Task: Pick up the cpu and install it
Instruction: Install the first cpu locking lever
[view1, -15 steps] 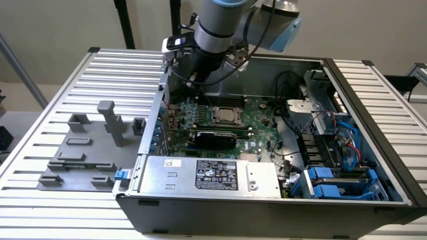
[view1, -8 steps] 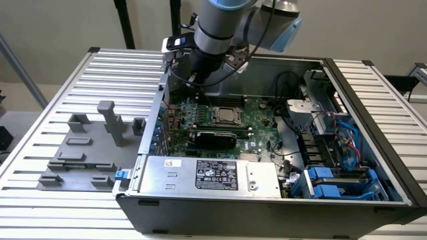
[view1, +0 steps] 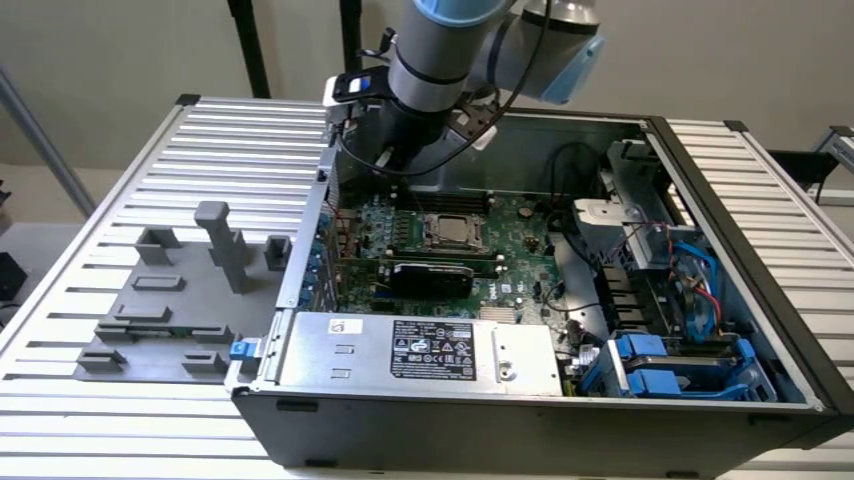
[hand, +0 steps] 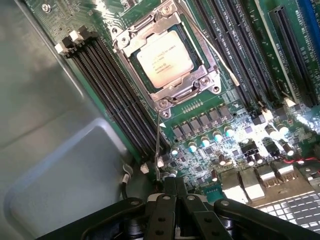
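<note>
Reaching down into the case (view1: 534, 430) near its twelve o'clock edge, the arm (view1: 441, 50) stands over the board (view1: 521, 225) in the exterior view. The cpu (view1: 454, 231) lies on the board between four and five o'clock from the arm's lower end, with a black card (view1: 427, 272) just beside it toward seven o'clock.

In the wrist view, the gripper (hand: 175, 186) is closed, its fingers pressed together with nothing between them. The cpu (hand: 165, 59) sits flat inside the socket (hand: 187, 90), apart from the fingertips, between rows of slots (hand: 115, 95).

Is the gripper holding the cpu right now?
No, the cpu lies in the socket, apart from the shut, empty gripper.
</note>
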